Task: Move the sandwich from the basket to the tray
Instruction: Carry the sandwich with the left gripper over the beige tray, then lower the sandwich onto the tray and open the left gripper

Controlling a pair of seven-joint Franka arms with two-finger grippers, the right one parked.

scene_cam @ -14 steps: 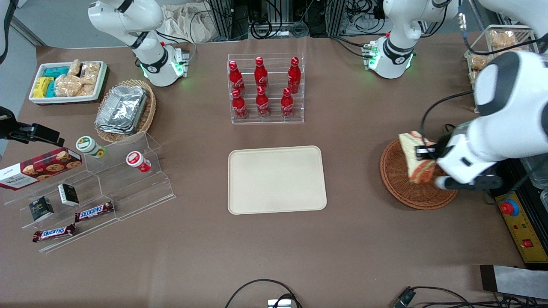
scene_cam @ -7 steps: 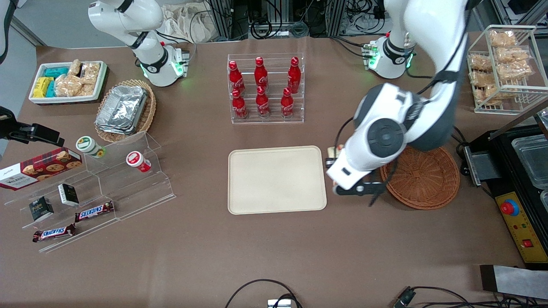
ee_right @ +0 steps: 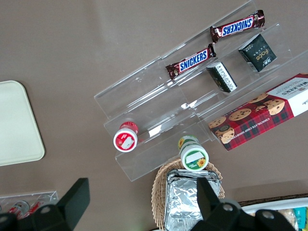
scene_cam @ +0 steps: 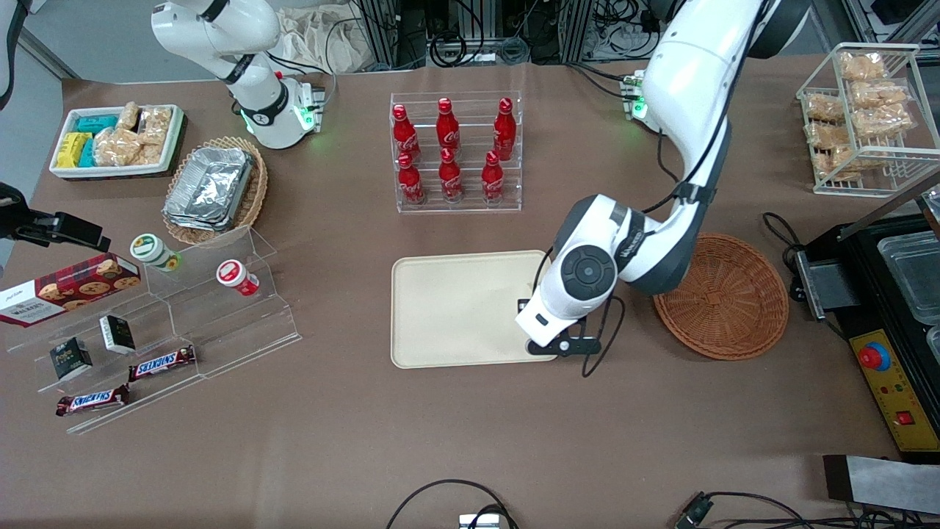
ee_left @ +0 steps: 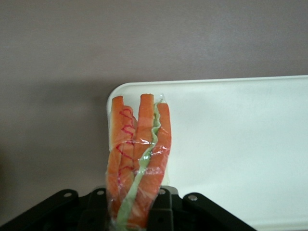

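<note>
Over the tray's (scene_cam: 455, 308) corner nearest the basket (scene_cam: 723, 294), the pincer (ee_left: 130, 211) clamps the sandwich (ee_left: 137, 163); bare tray stretches toward the parked arm.

Six cola bottles (scene_cam: 449, 150); two Snickers bars (scene_cam: 161, 362); one tray (scene_cam: 455, 308).

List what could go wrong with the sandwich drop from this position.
1. The pincer holds the sandwich over a corner of the tray; released here, it may land on the rim or partly on the table.
2. It hangs on edge, so it will likely topple, perhaps outward.
</note>
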